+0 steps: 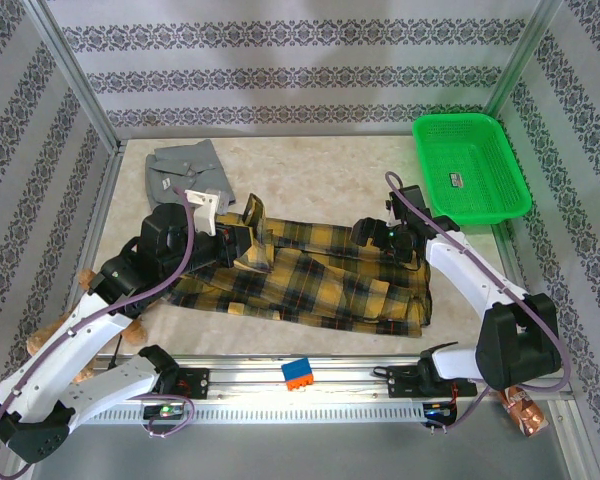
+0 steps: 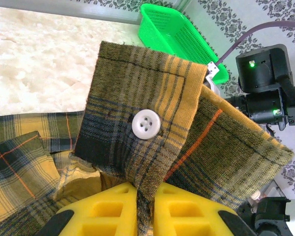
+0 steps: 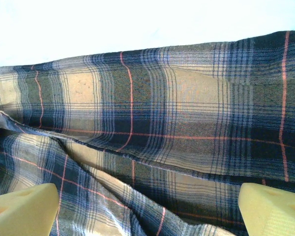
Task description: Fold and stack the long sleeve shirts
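Left pincer gripping buttoned cuff of plaid flannel shirt, right pincer wide over rumpled weave

plush toy: mostly hidden under left arm
basket label: too small to read
grey shirt: near edge partly covered

Landmark: flannel shirt, spread mid-table. Behind-left of it, apart: collared shirt. Behind-right, well apart: basket. Over its left end: left gripper, cuff pinched and lifted. Over its back-right part: right gripper, fingers spread. In front, on the rail: block. Front-left, under the left arm: plush toy.
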Tool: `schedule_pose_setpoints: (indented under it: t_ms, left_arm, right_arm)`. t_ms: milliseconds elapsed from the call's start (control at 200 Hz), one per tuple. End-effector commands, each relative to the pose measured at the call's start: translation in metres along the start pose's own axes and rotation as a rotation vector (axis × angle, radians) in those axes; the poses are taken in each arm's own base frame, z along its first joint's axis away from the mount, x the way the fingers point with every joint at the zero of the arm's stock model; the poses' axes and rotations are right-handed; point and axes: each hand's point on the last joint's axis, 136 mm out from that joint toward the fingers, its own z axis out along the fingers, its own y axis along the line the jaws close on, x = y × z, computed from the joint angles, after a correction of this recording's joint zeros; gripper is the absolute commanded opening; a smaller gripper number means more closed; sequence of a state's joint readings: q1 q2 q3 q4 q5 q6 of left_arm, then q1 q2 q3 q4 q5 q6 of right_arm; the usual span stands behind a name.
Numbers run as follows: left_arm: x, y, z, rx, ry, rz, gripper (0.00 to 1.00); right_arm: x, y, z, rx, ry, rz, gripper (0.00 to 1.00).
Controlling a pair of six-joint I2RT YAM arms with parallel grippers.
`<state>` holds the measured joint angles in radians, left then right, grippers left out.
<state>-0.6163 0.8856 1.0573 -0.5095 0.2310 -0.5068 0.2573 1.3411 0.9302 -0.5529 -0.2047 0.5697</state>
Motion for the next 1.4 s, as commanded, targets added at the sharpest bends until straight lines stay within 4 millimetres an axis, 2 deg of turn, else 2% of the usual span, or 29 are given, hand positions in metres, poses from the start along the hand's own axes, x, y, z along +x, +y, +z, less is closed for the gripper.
schedule_pose_setpoints:
  t_ms: [0,150,265,410,555,729,834,914,1089,1289,1399]
  left_arm:
    - [0.007,-0.006,0.004,0.033,0.020,-0.039,0.14]
    - [0.001,-0.010,0.009,0.060,-0.004,-0.065,0.14]
    - [-0.004,-0.021,0.018,0.102,0.012,-0.044,0.14]
    - [0.011,-0.038,0.039,0.174,0.080,-0.032,0.14]
    - [0.029,-0.044,0.061,0.200,0.115,-0.026,0.14]
    - [0.030,-0.038,0.093,0.175,0.119,-0.055,0.14]
    - [0.035,-0.044,0.117,0.200,0.176,-0.029,0.14]
    - [0.038,-0.037,0.131,0.171,0.194,-0.005,0.14]
    - [0.038,-0.036,0.159,0.195,0.240,0.049,0.14]
    - [0.025,-0.036,0.188,0.256,0.308,0.144,0.15]
    - [0.034,-0.040,0.209,0.333,0.402,0.201,0.15]
  right_arm:
    - [0.003,0.005,-0.003,-0.025,-0.003,-0.030,0.94]
    - [0.010,0.001,-0.001,-0.025,0.006,-0.022,0.94]
    - [0.012,0.008,-0.001,-0.059,0.007,-0.027,0.94]
    - [0.012,0.011,-0.006,-0.077,-0.001,-0.034,0.94]
    - [0.012,0.006,-0.009,-0.074,-0.010,-0.024,0.95]
    - [0.013,0.019,-0.013,-0.143,-0.011,-0.045,0.95]
    - [0.014,0.025,-0.019,-0.178,-0.024,-0.058,0.95]
    - [0.016,0.025,-0.023,-0.188,-0.029,-0.067,0.95]
    - [0.022,0.018,-0.023,-0.169,-0.022,-0.060,0.95]
    - [0.025,0.009,-0.021,-0.132,-0.022,-0.039,0.95]
    - [0.024,-0.004,-0.024,-0.078,-0.038,-0.017,0.95]
